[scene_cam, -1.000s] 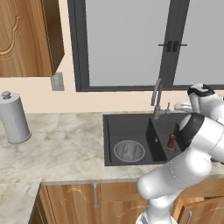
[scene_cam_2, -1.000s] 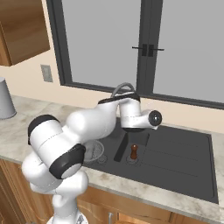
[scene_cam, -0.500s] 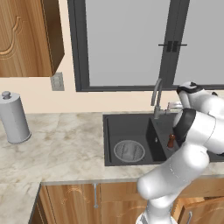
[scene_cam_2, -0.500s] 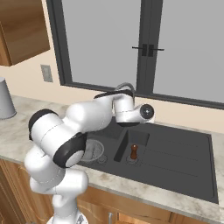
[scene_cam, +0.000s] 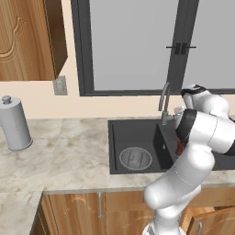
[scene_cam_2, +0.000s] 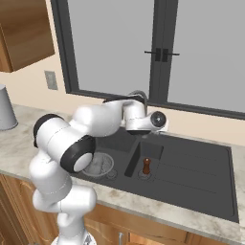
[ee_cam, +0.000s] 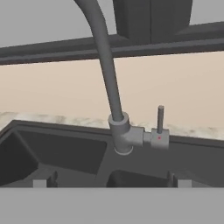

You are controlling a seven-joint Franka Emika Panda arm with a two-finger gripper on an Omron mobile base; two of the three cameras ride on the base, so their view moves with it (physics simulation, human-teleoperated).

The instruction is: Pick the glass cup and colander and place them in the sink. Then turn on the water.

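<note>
End effector released, nothing grasped, lower centre of hand view, facing faucet base. Colander in sink left basin, frame centre. Canister on countertop, far left.

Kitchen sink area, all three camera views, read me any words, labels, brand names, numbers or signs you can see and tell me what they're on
There is no readable text in any view.
The canister, the wall outlet, the cabinet doors and the sink bear no lettering.
The only mark is a small red dot on the faucet handle base; it is a plain dot, not a letter or number.
</note>
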